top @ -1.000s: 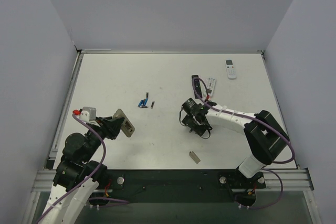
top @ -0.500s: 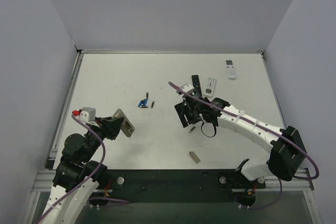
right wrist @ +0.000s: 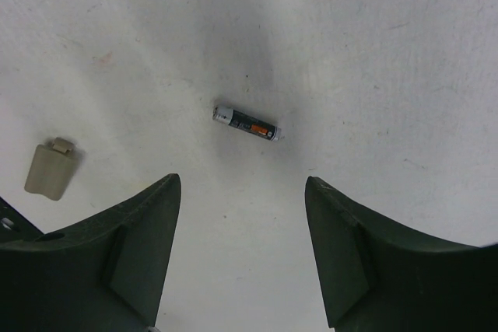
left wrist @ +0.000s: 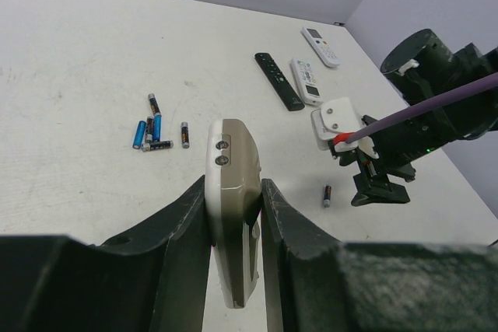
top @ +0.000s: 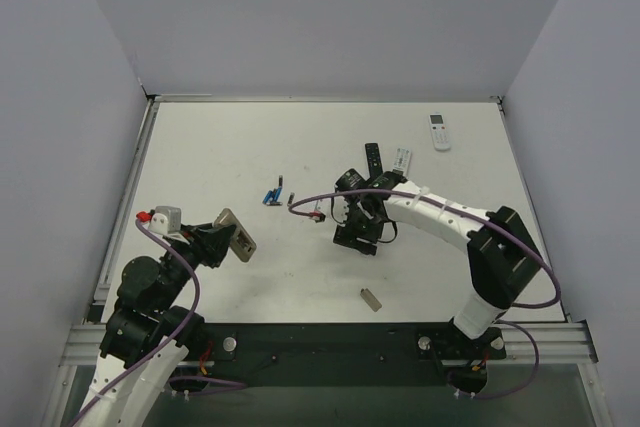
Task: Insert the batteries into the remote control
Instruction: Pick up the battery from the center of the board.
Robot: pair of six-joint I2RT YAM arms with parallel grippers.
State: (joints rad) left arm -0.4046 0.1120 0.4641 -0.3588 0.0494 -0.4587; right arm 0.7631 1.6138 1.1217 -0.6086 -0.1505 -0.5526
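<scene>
My left gripper (left wrist: 236, 184) is shut on the remote control (left wrist: 233, 192), a grey-tan oblong held on edge above the table; in the top view it (top: 238, 237) is at the left. A cluster of blue and dark batteries (top: 272, 195) lies mid-table, also in the left wrist view (left wrist: 152, 131). One dark battery (right wrist: 246, 123) lies alone on the table just ahead of my right gripper (right wrist: 243, 180). That gripper is open and holds nothing. In the top view my right gripper (top: 358, 235) points down right of centre.
A small grey-tan battery cover (right wrist: 51, 167) lies near the front edge (top: 371, 299). A slim black remote (top: 372, 159) and a white remote (top: 400, 161) lie behind the right arm. Another white remote (top: 438, 131) is at the back right.
The right arm has swung and its wrist has turned, with the open gripper shifting slightly left over the lone battery. The left arm and the remote control have not moved.
</scene>
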